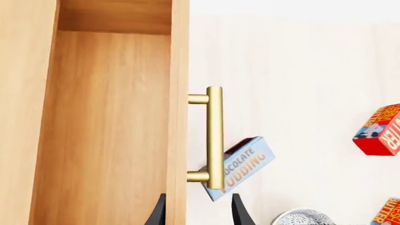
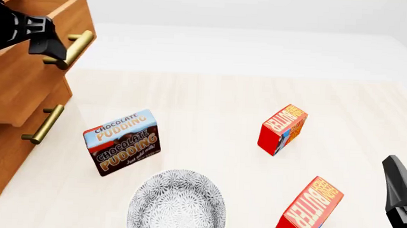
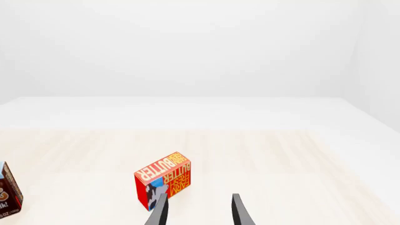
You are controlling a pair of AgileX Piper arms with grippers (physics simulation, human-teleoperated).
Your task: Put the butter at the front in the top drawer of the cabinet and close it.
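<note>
The front butter stands tilted on the table near the front right; its edge shows in the left wrist view. The second butter stands farther back, and it also shows in the left wrist view. The cabinet is at the left with its top drawer pulled out, its inside bare. My left gripper is open, its fingers either side of the drawer's brass handle. My right gripper is open and empty, right of the front butter. One butter lies ahead of its fingertips.
A Chocolate Pudding box stands in front of the cabinet. A patterned grey plate lies at the front middle. The lower drawer's handle sticks out below the open drawer.
</note>
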